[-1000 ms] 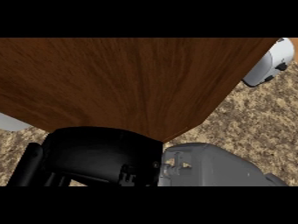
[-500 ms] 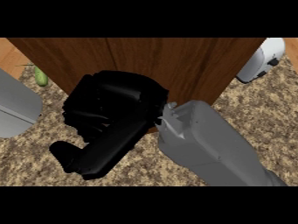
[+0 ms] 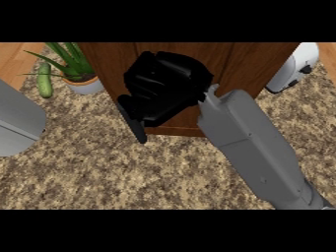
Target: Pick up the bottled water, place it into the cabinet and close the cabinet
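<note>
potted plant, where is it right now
In the head view the potted plant stands at the upper left on the speckled counter, against the left side of the wooden cabinet, with a green cucumber lying just to its left.

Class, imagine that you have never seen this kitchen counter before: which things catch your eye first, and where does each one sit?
The right hand stands out first, black, at the middle of the view against the front of the brown wooden cabinet. At the upper left a potted plant stands beside a green cucumber on the speckled counter. A white appliance sits at the upper right, and a tall grey object shows at the left edge.
</note>
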Robot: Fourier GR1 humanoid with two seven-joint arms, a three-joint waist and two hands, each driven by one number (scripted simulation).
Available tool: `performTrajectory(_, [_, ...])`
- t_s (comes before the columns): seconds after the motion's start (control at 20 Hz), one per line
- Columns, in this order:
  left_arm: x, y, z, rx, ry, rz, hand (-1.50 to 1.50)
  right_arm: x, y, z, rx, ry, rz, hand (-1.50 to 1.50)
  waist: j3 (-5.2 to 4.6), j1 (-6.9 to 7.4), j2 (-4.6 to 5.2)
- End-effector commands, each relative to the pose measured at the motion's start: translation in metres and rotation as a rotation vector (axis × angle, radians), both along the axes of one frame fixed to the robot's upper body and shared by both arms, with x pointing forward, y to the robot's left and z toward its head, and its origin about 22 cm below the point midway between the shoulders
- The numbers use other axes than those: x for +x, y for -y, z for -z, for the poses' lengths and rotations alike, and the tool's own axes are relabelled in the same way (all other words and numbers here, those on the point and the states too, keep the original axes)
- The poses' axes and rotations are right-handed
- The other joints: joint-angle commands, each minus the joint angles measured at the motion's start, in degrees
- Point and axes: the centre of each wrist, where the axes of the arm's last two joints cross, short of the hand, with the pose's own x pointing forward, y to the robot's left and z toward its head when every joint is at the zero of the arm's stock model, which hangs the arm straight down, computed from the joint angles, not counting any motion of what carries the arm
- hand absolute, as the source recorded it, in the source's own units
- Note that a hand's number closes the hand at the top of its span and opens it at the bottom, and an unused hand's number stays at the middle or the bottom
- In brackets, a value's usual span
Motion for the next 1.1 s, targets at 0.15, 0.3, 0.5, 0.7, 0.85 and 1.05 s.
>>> performTrajectory(0.15, [0.009,-0.006,0.003,0.002,0.018,-0.008,-1.5,0.028,0.018,-0.017,0.015,0.124,0.14,1.5,0.11,-0.51,0.38])
performTrajectory(0.3, [0.008,0.011,0.013,-0.024,0.016,0.015,-1.5,0.032,0.02,-0.015,0.02,0.151,0.158,1.5,0.11,-0.33,0.4])
performTrajectory(0.5, [0.014,0.01,0.015,-0.029,0.018,0.031,-1.5,0.038,0.014,-0.033,0.072,0.23,0.225,-1.5,0.06,0.03,0.67])
performTrajectory(0.7, [0.014,0.008,0.006,-0.003,0.001,0.036,-1.5,0.038,0.011,-0.051,0.064,0.274,0.284,-1.5,0.1,0.16,0.51])
performTrajectory(0.85, [0.02,0.008,0.007,0.002,-0.003,0.046,-1.5,0.039,0.004,-0.066,0.085,0.285,0.326,-1.5,0.04,0.5,0.73])
performTrajectory(1.05, [0.028,0.008,0.005,0.012,0.005,0.065,-1.5,0.039,0.007,-0.069,0.083,0.302,0.32,-1.5,0.06,-0.14,0.63])
